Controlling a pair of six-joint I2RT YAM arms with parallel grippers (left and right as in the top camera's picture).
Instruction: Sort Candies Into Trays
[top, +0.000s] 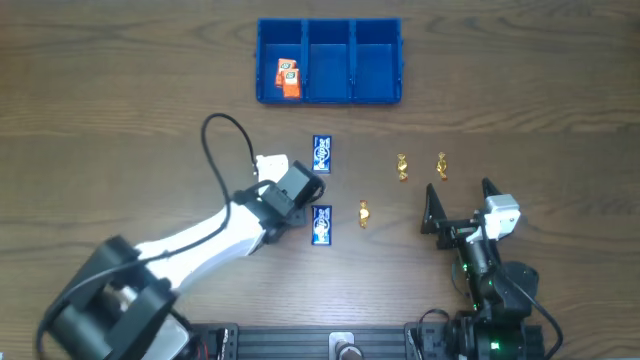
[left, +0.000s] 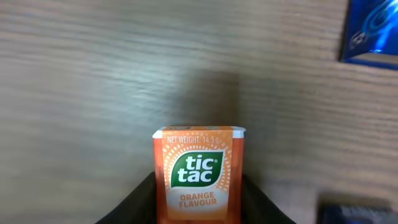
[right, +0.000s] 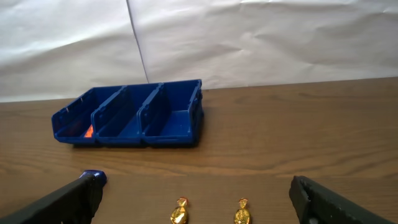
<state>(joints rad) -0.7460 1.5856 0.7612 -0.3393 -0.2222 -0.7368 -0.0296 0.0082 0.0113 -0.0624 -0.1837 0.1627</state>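
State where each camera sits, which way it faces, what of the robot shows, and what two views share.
Top view: fixed overhead, looking down on the table and blue tray; left arm and right arm show.
Left wrist view: on the left wrist, facing the table; its jaws grip an orange candy box.
Right wrist view: on the right wrist, looking across the table to the tray; its open jaws show.
Shared: tray and gold-wrapped candies, top and right wrist.
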